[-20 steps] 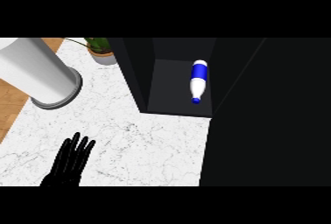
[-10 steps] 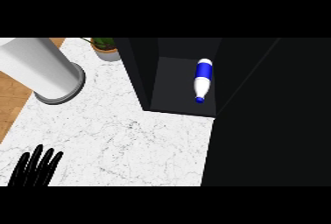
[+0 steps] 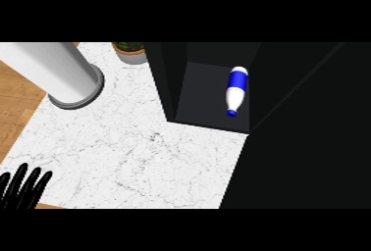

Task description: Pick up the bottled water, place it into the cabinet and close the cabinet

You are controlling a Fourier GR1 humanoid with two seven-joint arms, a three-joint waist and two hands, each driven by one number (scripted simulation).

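The bottled water (image 3: 235, 91), white with a blue label and blue cap, lies on its side on the dark shelf floor of the cabinet (image 3: 203, 105), cap pointing toward me. The cabinet stands open on the marble counter, and its dark door or side panel (image 3: 304, 142) fills the right of the head view. My left hand (image 3: 22, 188) shows at the lower left corner with its fingers straight and spread, holding nothing, far from the bottle. My right hand shows nowhere.
A tall grey cylinder (image 3: 62, 73) on a round base stands at the upper left of the counter. A small potted plant (image 3: 130, 50) sits at the back beside the cabinet. Wooden floor (image 3: 14, 105) lies beyond the counter's left edge.
My left hand has drawn back toward the lower left corner. The view has shifted, so the cabinet and bottle sit slightly further right.
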